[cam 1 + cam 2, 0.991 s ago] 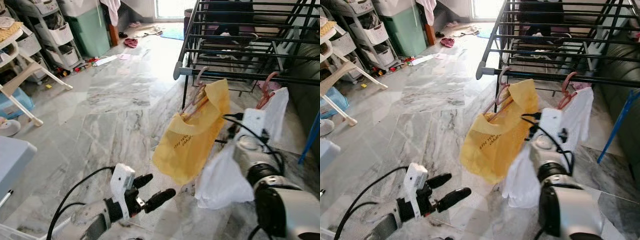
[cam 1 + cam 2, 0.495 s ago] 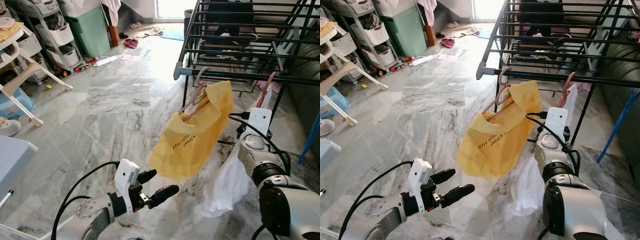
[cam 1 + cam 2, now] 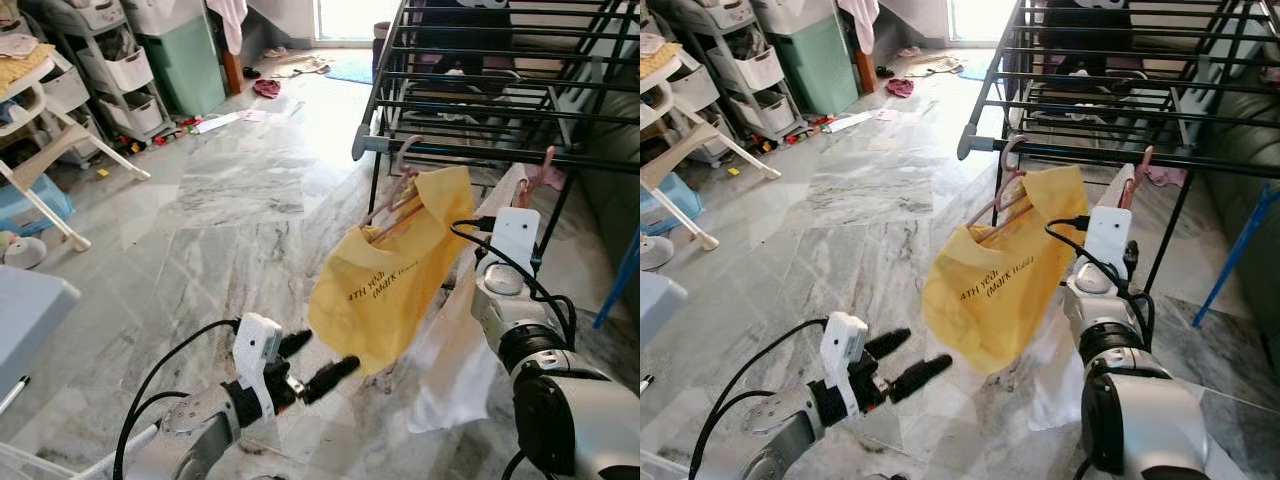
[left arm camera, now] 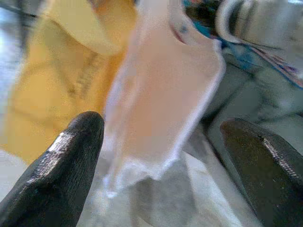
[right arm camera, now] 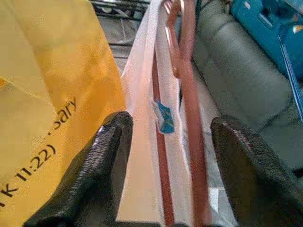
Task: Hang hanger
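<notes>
Since one second ago the white garment (image 3: 465,340) has swung from facing the camera to edge-on, and the left claw (image 3: 318,365) has drawn closer under the yellow shirt (image 3: 385,290).

Drying rack (image 3: 480,90): its front rail carries the yellow shirt on a pink hanger already hooked.

White garment: hangs beside the yellow shirt on a pink hanger (image 5: 187,94) whose hook (image 3: 543,165) sits at the rail; whether it is seated over the rail cannot be confirmed.

Right claw (image 5: 170,156): fingers spread either side of this hanger, gripping nothing visible.

Left claw: spread, empty, low over the floor.

Assessment: placement step near completion. Next move calls for confirming the hook is over the rail, then withdrawing the right claw without snagging the cloth.
</notes>
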You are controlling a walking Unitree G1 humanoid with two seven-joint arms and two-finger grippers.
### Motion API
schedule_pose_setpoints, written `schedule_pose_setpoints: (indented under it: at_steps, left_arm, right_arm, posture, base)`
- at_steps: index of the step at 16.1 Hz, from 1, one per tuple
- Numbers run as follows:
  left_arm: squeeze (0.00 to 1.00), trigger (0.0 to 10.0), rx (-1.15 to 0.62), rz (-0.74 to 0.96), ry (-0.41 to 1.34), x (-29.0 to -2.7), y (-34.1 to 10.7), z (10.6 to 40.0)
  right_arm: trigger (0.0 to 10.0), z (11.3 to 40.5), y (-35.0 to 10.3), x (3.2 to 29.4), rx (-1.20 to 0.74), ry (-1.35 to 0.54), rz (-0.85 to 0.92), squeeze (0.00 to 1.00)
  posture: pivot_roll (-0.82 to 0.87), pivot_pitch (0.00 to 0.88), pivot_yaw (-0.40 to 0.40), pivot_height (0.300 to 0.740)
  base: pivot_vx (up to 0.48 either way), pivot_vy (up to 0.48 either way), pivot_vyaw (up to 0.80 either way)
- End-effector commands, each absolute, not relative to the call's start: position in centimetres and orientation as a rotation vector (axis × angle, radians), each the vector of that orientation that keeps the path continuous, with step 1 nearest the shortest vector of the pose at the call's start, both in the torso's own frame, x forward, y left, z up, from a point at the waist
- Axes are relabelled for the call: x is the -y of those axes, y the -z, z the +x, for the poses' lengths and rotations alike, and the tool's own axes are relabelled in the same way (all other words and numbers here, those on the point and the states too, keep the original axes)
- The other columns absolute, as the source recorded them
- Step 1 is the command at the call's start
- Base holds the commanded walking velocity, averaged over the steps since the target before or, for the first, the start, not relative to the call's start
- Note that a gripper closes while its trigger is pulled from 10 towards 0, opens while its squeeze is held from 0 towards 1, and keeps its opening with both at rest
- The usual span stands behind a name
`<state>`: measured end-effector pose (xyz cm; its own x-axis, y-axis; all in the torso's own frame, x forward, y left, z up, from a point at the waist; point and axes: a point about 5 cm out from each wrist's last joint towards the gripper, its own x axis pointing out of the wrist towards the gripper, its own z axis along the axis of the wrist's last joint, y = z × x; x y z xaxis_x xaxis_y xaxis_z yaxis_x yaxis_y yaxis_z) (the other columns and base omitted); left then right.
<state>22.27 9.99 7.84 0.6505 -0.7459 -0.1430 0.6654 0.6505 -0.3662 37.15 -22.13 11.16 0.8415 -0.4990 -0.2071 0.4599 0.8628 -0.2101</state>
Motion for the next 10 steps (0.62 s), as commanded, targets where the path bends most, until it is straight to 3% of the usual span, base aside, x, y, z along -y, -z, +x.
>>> schedule_pose_setpoints:
  at_steps: [1, 6, 10]
  left_arm:
    - [0.0, 10.0, -0.269, -0.273, 0.759, -10.4, -8.1, 22.8]
    - [0.0, 10.0, -0.267, -0.27, 0.742, -10.1, -8.1, 23.0]
    - [0.0, 10.0, -0.183, -0.257, 0.572, -11.3, -9.1, 23.7]
  right_arm:
    - [10.0, 37.0, -10.8, 21.7, -0.247, 0.475, -0.159, 1.0]
    - [10.0, 36.1, -10.3, 22.9, -0.21, 0.492, -0.214, 1.0]
    - [10.0, 34.3, -10.2, 22.6, -0.098, 0.468, -0.225, 1.0]
  posture:
    - [-0.01, 0.033, 0.053, 0.74]
    - [-0.03, 0.028, 0.058, 0.74]
    - [-0.05, 0.029, 0.065, 0.74]
  base:
    - [0.0, 0.0, 0.0]
    - [0.0, 0.0, 0.0]
    - [0.0, 0.0, 0.0]
